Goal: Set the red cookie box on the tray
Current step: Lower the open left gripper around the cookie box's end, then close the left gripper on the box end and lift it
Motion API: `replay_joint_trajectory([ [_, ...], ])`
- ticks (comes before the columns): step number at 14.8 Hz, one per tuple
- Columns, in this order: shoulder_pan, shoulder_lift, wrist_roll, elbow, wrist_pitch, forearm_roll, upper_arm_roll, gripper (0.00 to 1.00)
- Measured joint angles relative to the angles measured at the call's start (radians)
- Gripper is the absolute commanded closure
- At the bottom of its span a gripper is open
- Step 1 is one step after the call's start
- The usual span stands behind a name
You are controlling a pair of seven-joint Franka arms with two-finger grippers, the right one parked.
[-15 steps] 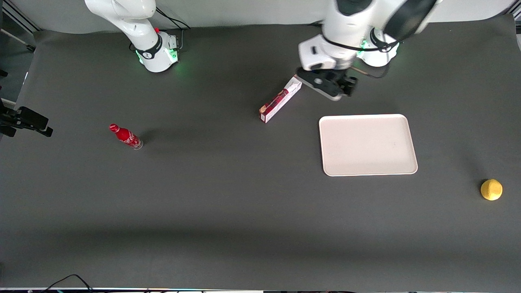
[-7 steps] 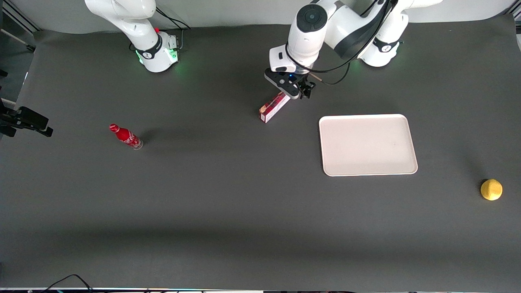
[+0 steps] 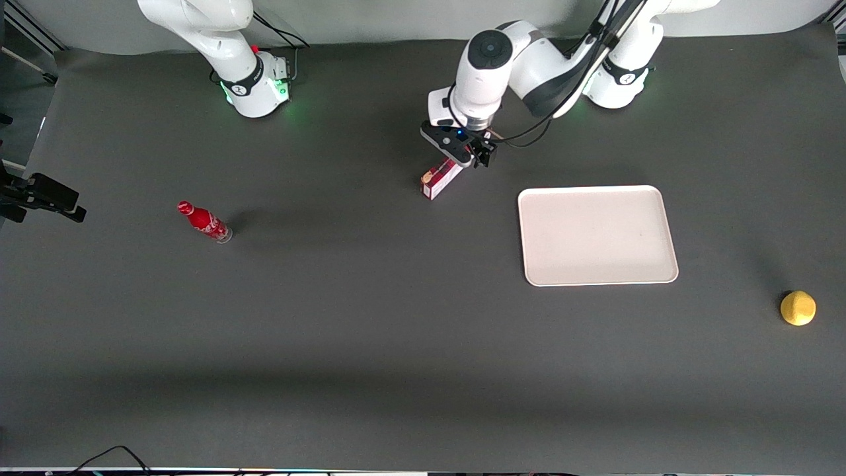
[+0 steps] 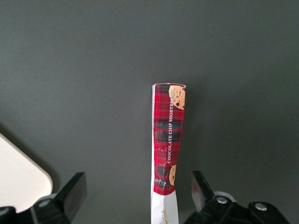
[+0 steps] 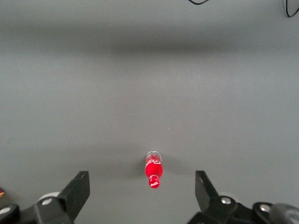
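Observation:
The red cookie box (image 3: 439, 179) lies on the dark table, long and narrow, with red plaid, cookie pictures and a white end panel. In the left wrist view the box (image 4: 167, 144) runs lengthwise between my open fingers, with wide gaps on both sides. My left gripper (image 3: 462, 153) hangs over the box's white end and hides it in the front view; in the wrist view the gripper (image 4: 138, 196) straddles that end. The off-white tray (image 3: 598, 235) lies flat on the table, nearer the front camera than the gripper; its rounded corner shows in the wrist view (image 4: 21, 175).
A small red bottle (image 3: 203, 221) stands toward the parked arm's end of the table, also in the right wrist view (image 5: 153, 170). A yellow lemon (image 3: 798, 308) sits toward the working arm's end. My black right gripper is at the table's edge.
My left gripper has moved from above the tray's upper edge across to the box and come down over its white end. The box, tray, bottle and lemon have not moved.

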Motion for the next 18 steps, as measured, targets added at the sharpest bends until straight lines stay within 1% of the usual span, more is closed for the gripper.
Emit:
replay_joint_trajectory([
  [2, -0.033, 0.052, -0.116, -0.001, 0.005, 0.127, -0.001, 0.0],
  [3, -0.042, 0.073, -0.151, -0.002, 0.005, 0.166, -0.002, 0.0],
  [5, -0.047, 0.103, -0.174, -0.01, 0.013, 0.191, -0.001, 0.0],
  [10, -0.047, 0.155, -0.2, -0.067, 0.141, 0.195, 0.001, 0.0],
  [14, -0.047, 0.171, -0.208, -0.072, 0.146, 0.218, 0.005, 0.0],
  [16, -0.05, 0.184, -0.247, -0.076, 0.146, 0.257, 0.006, 0.0],
  [18, -0.059, 0.203, -0.306, -0.077, 0.146, 0.329, 0.012, 0.0],
])
